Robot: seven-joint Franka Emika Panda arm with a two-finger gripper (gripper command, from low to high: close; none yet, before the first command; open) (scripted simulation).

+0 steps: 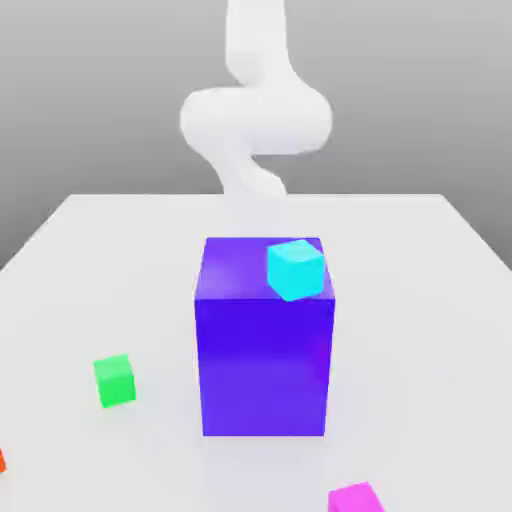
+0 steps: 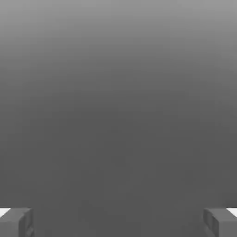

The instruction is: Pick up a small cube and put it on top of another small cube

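A flat white table fills the exterior view under a plain grey backdrop. A tall blue-purple block stands at its middle, with a cyan cube on the top face near the front corner on the exterior view's right. The white arm rises behind the block.

The magenta cube sits at the near edge, toward the exterior view's right, turned slightly off square; being a cube, it has no long axis. The green cube rests well apart on the left, with bare table around it. An orange-red cube is cut by the left border.

In the hand view the gripper is spread wide with nothing between its 2 fingertips.
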